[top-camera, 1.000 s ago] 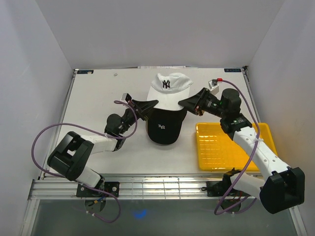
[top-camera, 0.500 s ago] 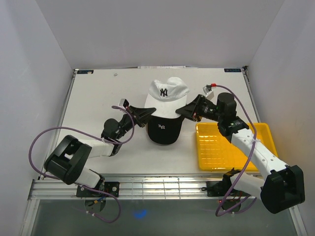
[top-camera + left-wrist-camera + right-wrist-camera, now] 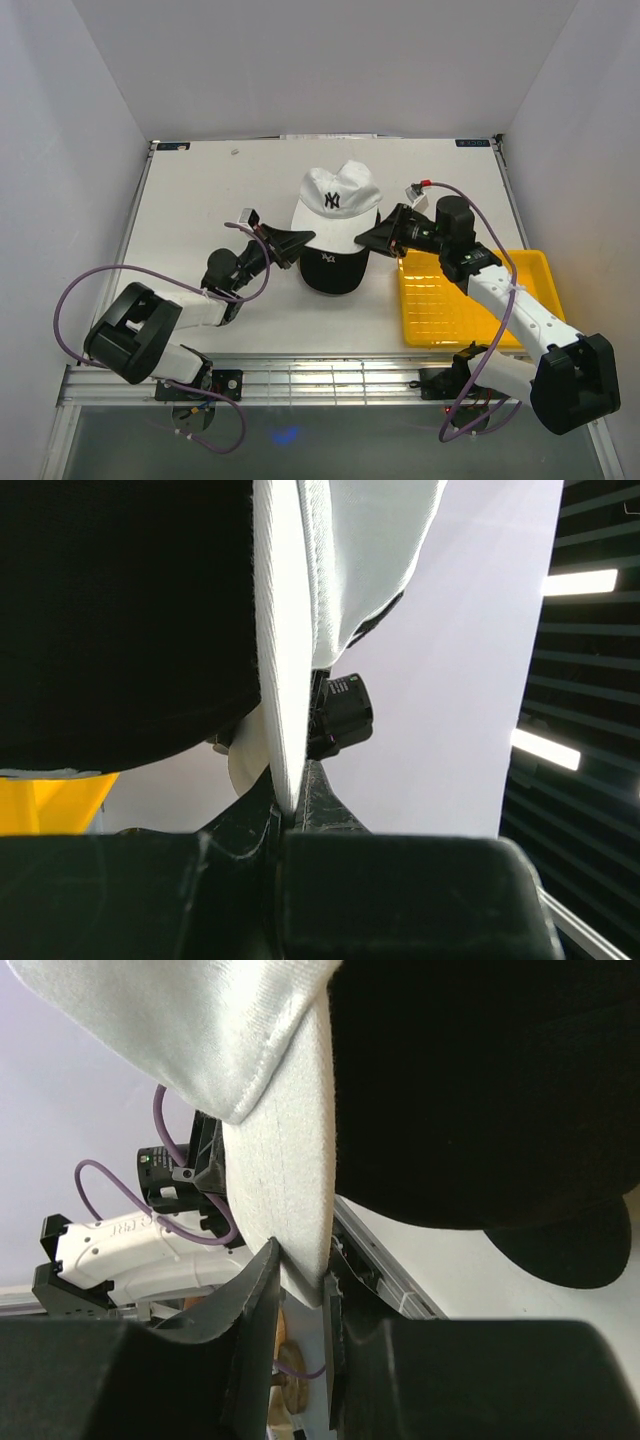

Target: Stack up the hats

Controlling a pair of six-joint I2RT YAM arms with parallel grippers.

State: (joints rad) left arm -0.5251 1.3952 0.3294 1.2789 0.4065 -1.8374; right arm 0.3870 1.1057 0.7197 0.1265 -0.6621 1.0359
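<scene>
step in hand: placing the white cap [image 3: 338, 205] onto the black cap [image 3: 330, 270]; the white one hangs between both arms, over the black one's crown and partly covering it
white cap: about the middle of the bench [image 3: 200, 200], a little toward the far edge, crown tipped toward the far edge, brim pointing at the near edge
black cap: on top of something tan just nearer the arms, its brim also toward the near edge
left hand [image 3: 300, 240]: clenched on the left edge of the white cap's brim; the left wrist view shows the brim's pale edge running down between the fingers
right hand [image 3: 368, 238]: clenched on the right edge of the same brim; the right wrist view shows the brim pinched between the two fingers, the black crown just beside it
next move, as i judge it: bring both hands down evenly so the white crown seats over the black crown with the brims lined up, then let go on both sides together; uneven lowering would likely leave it skewed
other hats: only these two show; whether any lie under the black cap i cannot tell
yellow tray [image 3: 470, 310]: by the near right corner, beside the right arm
writing: an interlocked "ny" in black thread on the white cap's front; a pale "ny" on the black cap's front; stickers along the far edge are too small to read
</scene>
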